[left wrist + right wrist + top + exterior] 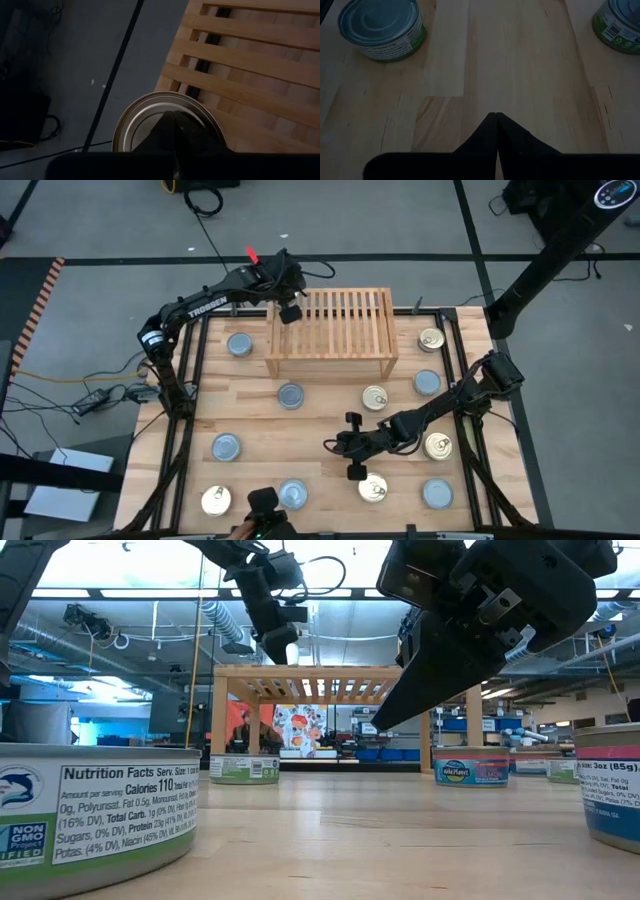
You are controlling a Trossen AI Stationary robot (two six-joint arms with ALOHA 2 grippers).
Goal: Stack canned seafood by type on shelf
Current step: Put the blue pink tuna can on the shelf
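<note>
A pale plank tabletop (320, 430) framed by dark rails stands on a grey floor, and the low view looks past it into a workshop with ducts and bright ceiling lights. The slatted wooden shelf (330, 332) sits at the far middle of the tabletop. Around it, all lying flat and apart from one another, are the tins: blue-grey silver-topped ones such as that left of the shelf (239, 344) and that just in front of it (290, 395), and pale gold-topped ones such as that near the far right corner (431, 339) and that at the near left (216, 500). The left claw (290, 311) hangs over the shelf's far left corner with its fingers together; its wrist view shows a silver tin (167, 127) right beneath those fingertips, at the shelf's edge. The right claw (338, 446) hovers low over bare planks in the middle of the tabletop, fingers pressed together and holding nothing.
</note>
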